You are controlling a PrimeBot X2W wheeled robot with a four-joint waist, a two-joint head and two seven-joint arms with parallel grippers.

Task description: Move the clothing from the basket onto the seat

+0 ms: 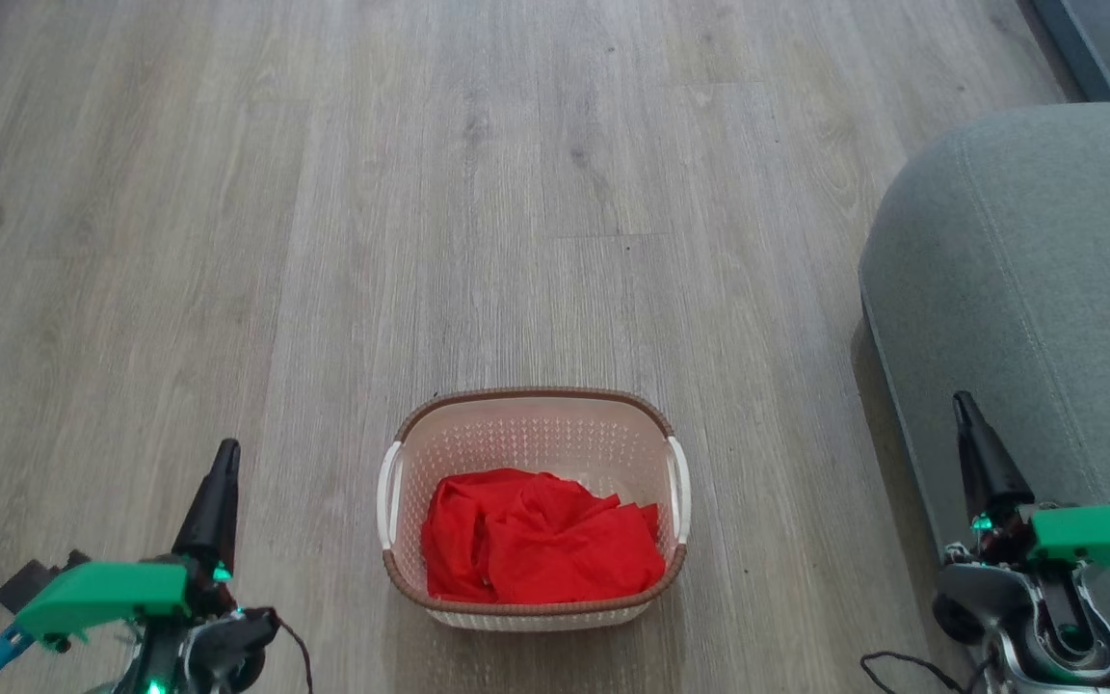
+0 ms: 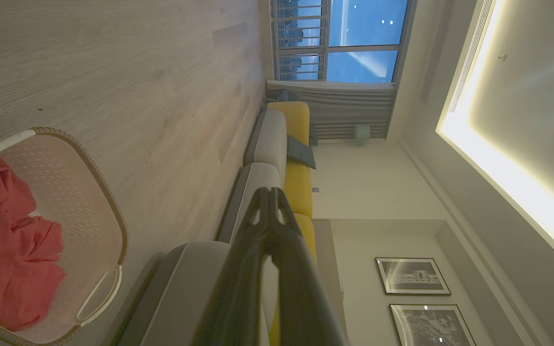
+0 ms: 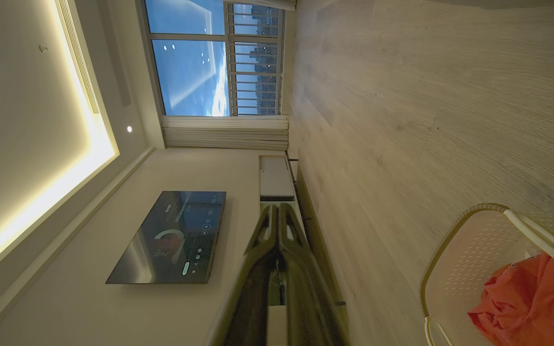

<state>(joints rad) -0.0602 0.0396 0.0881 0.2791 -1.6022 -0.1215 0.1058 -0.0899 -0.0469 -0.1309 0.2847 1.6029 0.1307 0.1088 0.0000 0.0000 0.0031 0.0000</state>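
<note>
In basket (image 1: pixel 536 434), clothing (image 1: pixel 536 540) hides much of bottom; seat (image 1: pixel 1027 289) cut off right; left jaws, right jaws together.

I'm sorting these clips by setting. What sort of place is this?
Most likely a home living room: a wall-mounted TV, framed pictures, a tall curtained window, and a large upholstered seat on a wood-look floor.

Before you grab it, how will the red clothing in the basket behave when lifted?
The clothing lies in crumpled folds, so it will probably droop and unfurl when lifted. It looks thin, so likely light. A trailing fold might snag the basket rim.
</note>
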